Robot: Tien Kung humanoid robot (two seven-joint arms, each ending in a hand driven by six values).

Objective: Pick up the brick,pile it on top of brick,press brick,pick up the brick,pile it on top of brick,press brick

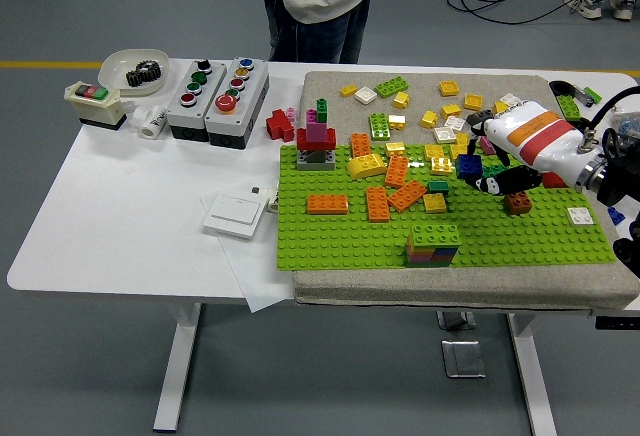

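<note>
Right hand is raised over the right half of the green baseplate, dark fingers curled around a blue brick at their tips; the brick looks clear of the studs, held above the plate. Left hand not in view. Judged step: a pick-up is done and the carry to the stack is in hand. The target is most likely the striped stack with a green top near the plate's front edge, left of and nearer than the hand. Next move calls for travel toward that stack, squaring the blue brick over the green top layer, lowering it, then a press to seat it. Counts: one baseplate, one striped stack, one red-and-magenta tower at the plate's far left corner, about six orange bricks loose on the plate, one brown brick below the hand. Yellow, white and green bricks scattered on the mat beyond; too many and too small to count surely. A person stands at the far side, hands out of view.
</note>
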